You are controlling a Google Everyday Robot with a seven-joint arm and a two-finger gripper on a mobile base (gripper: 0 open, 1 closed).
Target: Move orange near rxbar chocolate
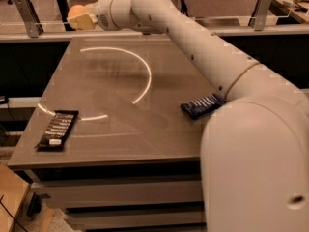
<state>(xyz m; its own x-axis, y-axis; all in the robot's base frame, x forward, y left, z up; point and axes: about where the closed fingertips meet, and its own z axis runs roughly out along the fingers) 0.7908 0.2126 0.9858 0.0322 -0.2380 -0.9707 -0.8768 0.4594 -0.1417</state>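
The gripper [85,20] grips the orange [75,10] aloft, far left; placing it by the near-left rxbar chocolate [58,128] is not yet done.

I see the gripper [78,18] up at the far left corner of the table [120,129], its fingers closed around the orange [74,10], which is held clear of the tabletop. The arm [203,47] reaches to it across the table from my near right. The black chocolate bar [57,128] lies flat by the near left edge, well apart from the orange, and a crinkled dark blue packet [203,105] sits on the right side, just beside the arm.
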